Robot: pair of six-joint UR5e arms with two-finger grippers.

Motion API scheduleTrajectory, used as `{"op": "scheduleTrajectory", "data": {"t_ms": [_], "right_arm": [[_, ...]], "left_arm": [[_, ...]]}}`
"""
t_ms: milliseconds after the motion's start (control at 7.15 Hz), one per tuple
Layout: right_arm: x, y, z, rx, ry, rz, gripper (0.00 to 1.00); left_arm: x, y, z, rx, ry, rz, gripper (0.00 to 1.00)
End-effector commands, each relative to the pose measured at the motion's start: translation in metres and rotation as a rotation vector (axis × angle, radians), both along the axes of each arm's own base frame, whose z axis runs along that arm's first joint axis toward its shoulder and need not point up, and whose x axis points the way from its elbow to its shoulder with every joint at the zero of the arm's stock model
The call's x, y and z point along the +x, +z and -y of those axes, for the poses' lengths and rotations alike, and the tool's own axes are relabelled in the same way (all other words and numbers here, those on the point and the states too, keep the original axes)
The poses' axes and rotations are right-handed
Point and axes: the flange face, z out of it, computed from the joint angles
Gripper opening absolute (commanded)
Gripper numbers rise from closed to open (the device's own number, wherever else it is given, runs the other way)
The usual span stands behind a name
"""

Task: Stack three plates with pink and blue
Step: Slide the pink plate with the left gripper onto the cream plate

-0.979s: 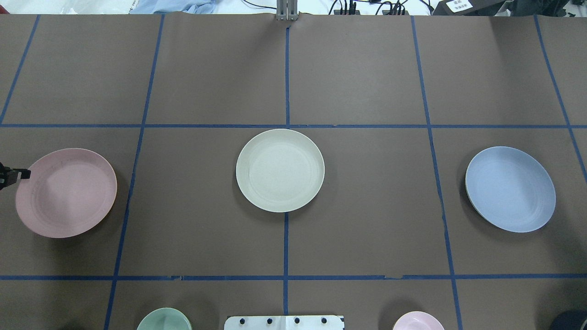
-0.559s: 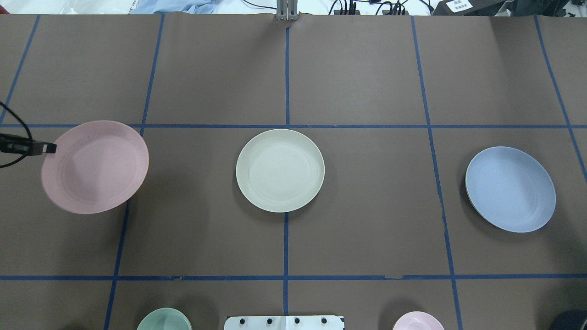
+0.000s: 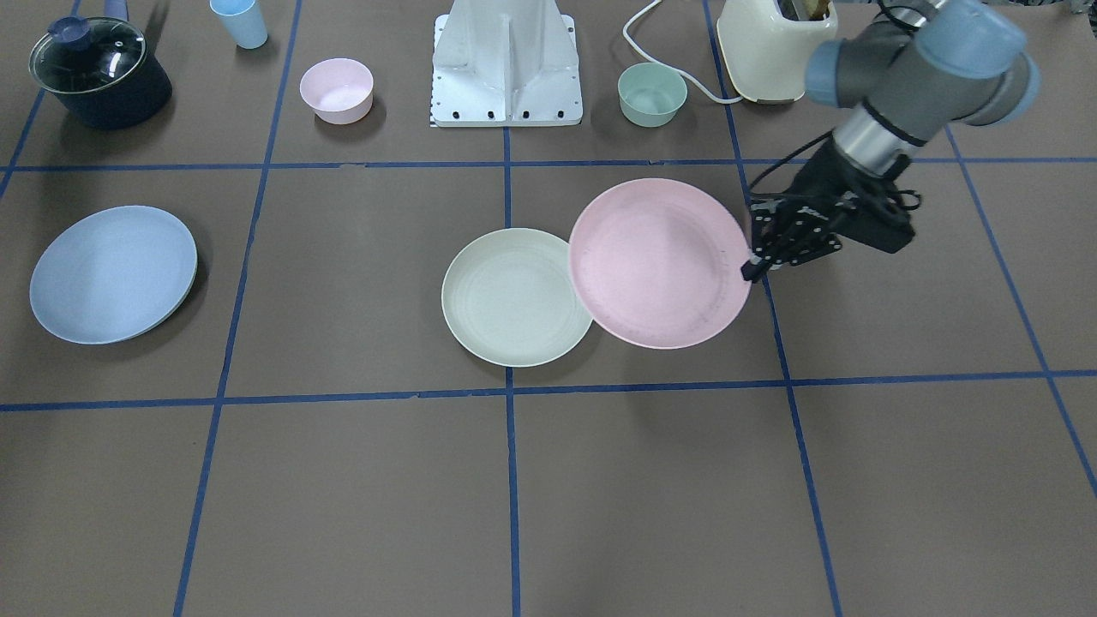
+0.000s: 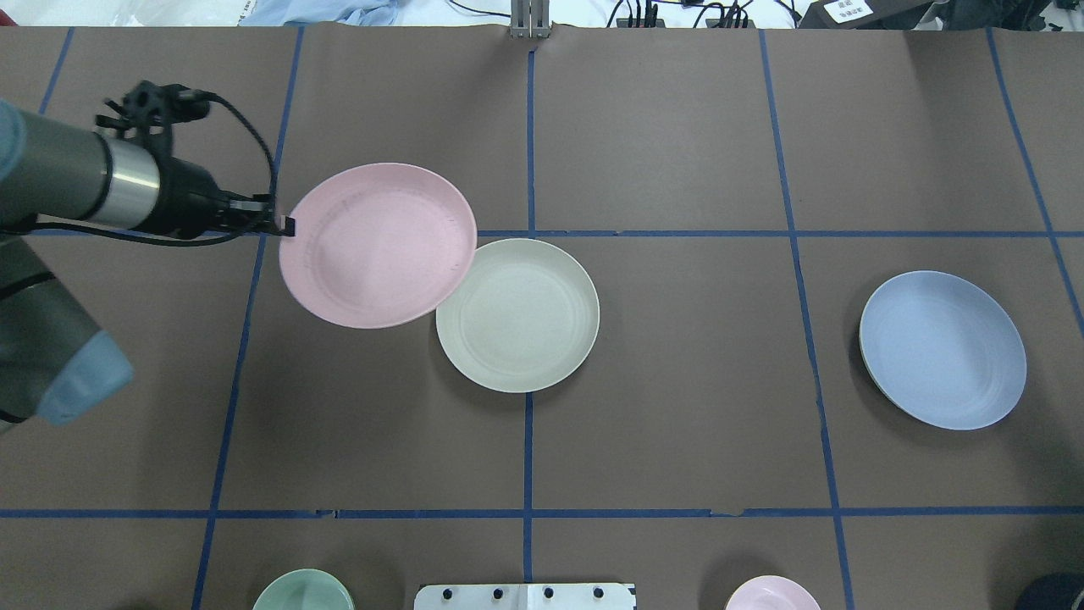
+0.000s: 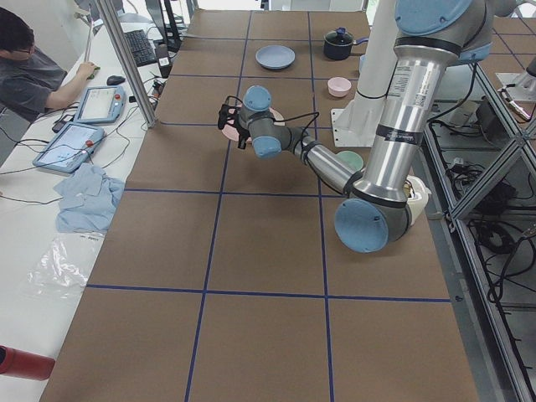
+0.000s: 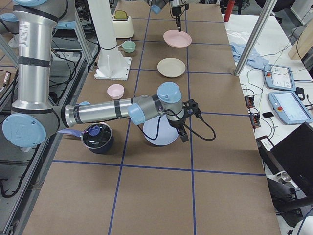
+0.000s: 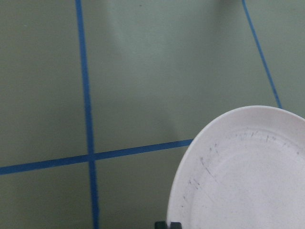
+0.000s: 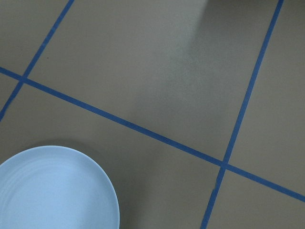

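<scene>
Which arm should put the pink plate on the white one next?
Left. The left claw pinches the pink plate by its rim, holding it up with its edge over the cream-white plate. The right claw is far away, by the blue plate.

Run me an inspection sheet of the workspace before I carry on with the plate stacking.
Surface: brown table cover with a blue tape grid, lying flat.
Job's things: pink plate lifted and held by its rim, its edge overlapping the cream plate in the overhead view; blue plate alone on the table at the robot's right.
Clutter: small pink bowl, green bowl, lidded pot, blue cup and toaster, all along the robot's side.
Grippers: left gripper shut on the pink plate's rim; right gripper by the blue plate, open or shut cannot be told.
Cables: black cable looped at the left wrist; white toaster cord on the table.
Surroundings: seated person, tablets and blue cloth on the side bench.
</scene>
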Motion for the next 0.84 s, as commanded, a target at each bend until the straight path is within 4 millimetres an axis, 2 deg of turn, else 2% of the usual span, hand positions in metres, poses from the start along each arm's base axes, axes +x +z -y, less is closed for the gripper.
{"op": "scheduleTrajectory", "data": {"t_ms": [0,140,280,699], "right_arm": [[0.000,-0.001,0.001,0.002,0.001,0.001,1.00],[0.000,-0.002,0.002,0.004,0.001,0.001,1.00],[0.000,-0.002,0.002,0.004,0.001,0.001,1.00],[0.000,-0.002,0.002,0.004,0.001,0.001,1.00]], "left_arm": [[0.111,-0.043,-0.019,-0.073,-0.021,0.016,0.00],[0.139,-0.039,-0.024,-0.077,-0.017,0.034,0.00],[0.154,-0.033,-0.030,-0.092,-0.026,0.048,0.00],[0.165,-0.031,-0.035,-0.092,-0.016,0.055,0.00]]}}
